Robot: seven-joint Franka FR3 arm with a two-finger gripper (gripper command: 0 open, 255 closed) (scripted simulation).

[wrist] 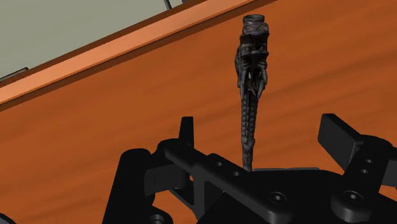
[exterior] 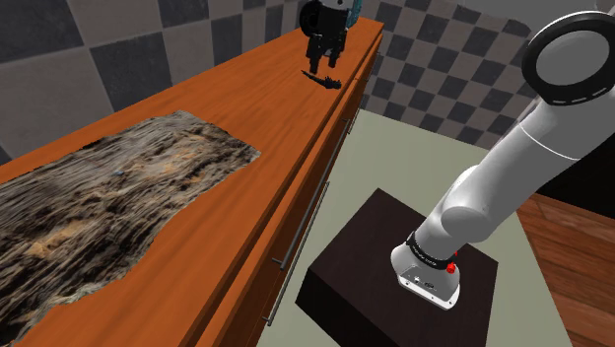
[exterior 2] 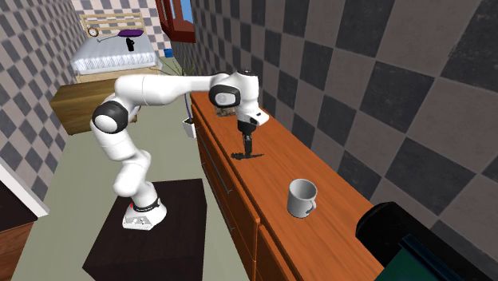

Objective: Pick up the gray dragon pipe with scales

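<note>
In the shoulder view, a rough gray-brown slab like bark lies on the left part of the long wooden desk (exterior: pixel 258 108). Further right, at the far end of the desk, is the dragon pipe (exterior: pixel 322 77). It is small, dark and bumpy, and it lies flat on the wood near the front edge. The black claw (exterior: pixel 323 61) hangs right over it, pointing down. Right of that, the dark box stand (exterior: pixel 394 266) sits on the floor, and the white arm (exterior: pixel 512 168) goes up from it.

In the wrist view the claw's two fingers (wrist: pixel 186 130) are spread wide. The thin tail of the pipe runs between them, and the dragon head points away from the claw. Neither finger seems to touch it.

The robot looks like it is at the grab step: the claw is lined up and low, but the pipe is not yet held. Next, the fingers need to squeeze the thin tail in the middle. The tail is skinny, so it may slip. Then the arm should lift straight up.
</note>
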